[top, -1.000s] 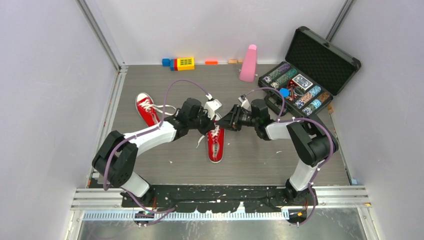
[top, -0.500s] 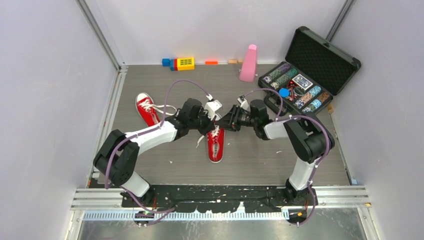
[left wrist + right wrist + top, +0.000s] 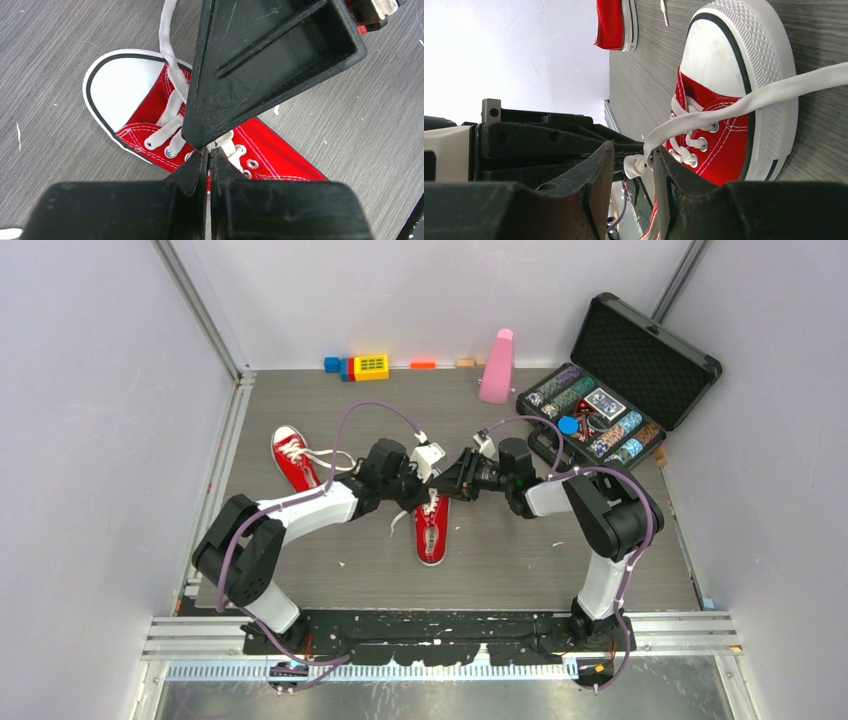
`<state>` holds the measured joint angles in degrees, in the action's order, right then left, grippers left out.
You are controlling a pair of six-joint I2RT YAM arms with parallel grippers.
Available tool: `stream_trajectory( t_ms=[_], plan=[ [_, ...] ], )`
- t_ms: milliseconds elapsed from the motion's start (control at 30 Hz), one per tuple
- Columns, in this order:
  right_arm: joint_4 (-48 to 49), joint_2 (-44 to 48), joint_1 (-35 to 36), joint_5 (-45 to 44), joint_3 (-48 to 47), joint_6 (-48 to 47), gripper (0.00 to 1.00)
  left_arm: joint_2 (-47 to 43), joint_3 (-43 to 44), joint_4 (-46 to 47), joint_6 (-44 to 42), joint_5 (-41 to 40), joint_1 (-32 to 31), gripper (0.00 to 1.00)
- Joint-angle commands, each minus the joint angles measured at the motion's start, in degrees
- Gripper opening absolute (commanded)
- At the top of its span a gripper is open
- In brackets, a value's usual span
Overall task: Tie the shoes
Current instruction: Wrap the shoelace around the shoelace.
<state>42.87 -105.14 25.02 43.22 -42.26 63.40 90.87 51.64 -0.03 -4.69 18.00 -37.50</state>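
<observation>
Shoes [image 3: 431, 530] sit on the counter [image 3: 560, 560], one mid-frame, its mate [image 3: 293, 457] at upper left; with left fingers [image 3: 196, 170] seemingly clenched on the lace [image 3: 171, 65] and right fingers [image 3: 596, 175] released around it, keeping it taut should help.

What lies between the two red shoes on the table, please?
In the top view, the left arm crosses over that gap, beside a loose white lace trailing from the far shoe.
</observation>
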Motion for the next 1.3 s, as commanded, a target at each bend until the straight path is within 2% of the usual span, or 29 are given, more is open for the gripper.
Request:
stream_trajectory(
  t_ms=[0,400,500,667,967,1267],
  plan=[
    [2.69,-0.37,0.39,1.07,-1.75,0.07,0.40,-0.66,2.49,1.84,-0.38,0.54,-0.06,0.00],
    [1.41,0.13,0.41,1.34,-1.37,-1.45,0.34,-0.22,3.94,0.21,-1.01,0.10,-0.10,0.00],
    [-0.05,0.65,0.39,1.26,-1.31,-2.44,0.29,-0.25,3.95,0.21,-1.03,-0.24,-0.05,0.00],
    [-0.91,1.15,0.38,1.07,-0.71,-3.48,0.26,-0.59,4.01,-1.61,-1.11,-0.24,-0.04,0.00],
    [-1.16,2.11,0.34,1.09,0.45,-4.24,0.33,-0.87,4.08,-2.60,-1.45,0.20,-0.01,0.00],
    [-0.93,2.46,0.39,1.86,0.91,-4.47,0.29,-0.96,3.99,-2.84,-1.38,0.70,-0.09,0.00]
  ],
)
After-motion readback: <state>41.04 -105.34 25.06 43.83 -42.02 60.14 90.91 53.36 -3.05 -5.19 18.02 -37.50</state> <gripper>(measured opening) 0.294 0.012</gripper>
